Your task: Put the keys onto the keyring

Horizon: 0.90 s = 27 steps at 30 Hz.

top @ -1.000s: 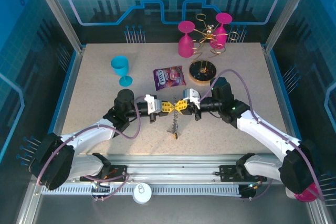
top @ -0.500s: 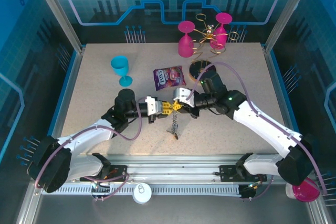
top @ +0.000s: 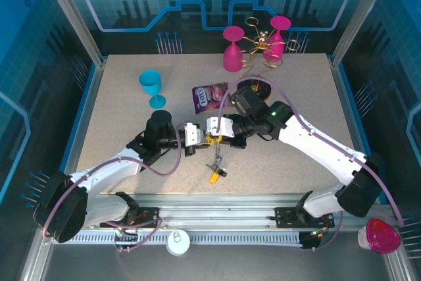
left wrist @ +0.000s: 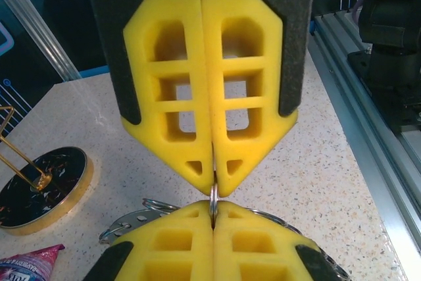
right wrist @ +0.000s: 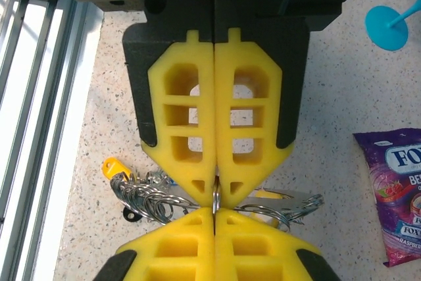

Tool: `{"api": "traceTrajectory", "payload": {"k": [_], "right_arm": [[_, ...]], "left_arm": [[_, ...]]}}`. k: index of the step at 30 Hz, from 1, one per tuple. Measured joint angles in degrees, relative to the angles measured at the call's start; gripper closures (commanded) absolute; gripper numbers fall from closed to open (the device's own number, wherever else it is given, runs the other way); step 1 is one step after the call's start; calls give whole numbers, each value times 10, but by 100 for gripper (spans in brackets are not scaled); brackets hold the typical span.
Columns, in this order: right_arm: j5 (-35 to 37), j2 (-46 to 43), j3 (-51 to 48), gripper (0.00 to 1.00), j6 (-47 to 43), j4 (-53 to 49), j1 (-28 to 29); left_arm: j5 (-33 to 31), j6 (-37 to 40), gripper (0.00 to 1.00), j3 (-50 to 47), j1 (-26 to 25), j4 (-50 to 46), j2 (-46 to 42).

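Jaws of left gripper [left wrist: 214,187] pressing together, pinching thin grey metal wire keyring [left wrist: 214,203]; right gripper [right wrist: 216,192] jaws clamping same ring, tip-to-tip. Small yellow-tagged metal keys [top: 214,176] dangling beneath.

Two pink cups [top: 231,54] [top: 279,27] hang on one gold rack [top: 258,41]. Near that rack are one blue cup [top: 150,83], one purple packet [top: 209,97], one keyring [right wrist: 215,197], one bunch of keys [top: 216,174].

Overhead camera looks down; close wrist cameras share the keyring [right wrist: 216,197].
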Motion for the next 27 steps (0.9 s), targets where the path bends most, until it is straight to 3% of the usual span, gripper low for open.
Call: {"api": "traceTrajectory", "payload": {"k": [1, 4, 7, 11, 16, 27], "right_arm": [[1, -2, -2, 88, 1, 3, 0], [-6, -27, -33, 77, 17, 42, -7], [-47, -82, -93, 74, 46, 109, -40], [-109, -147, -173, 72, 87, 198, -87], [-159, -166, -235, 72, 111, 274, -90], [-187, -166, -246, 74, 137, 345, -90]], "left_arm": [[0, 0, 100, 0, 0, 0, 0], [-2, 2, 100, 0, 0, 3, -3], [-2, -3, 100, -7, 0, 26, -8], [4, -27, 100, -23, 0, 78, -11], [18, -74, 100, -37, 0, 151, -8], [37, -118, 100, -39, 0, 215, 2]]}}
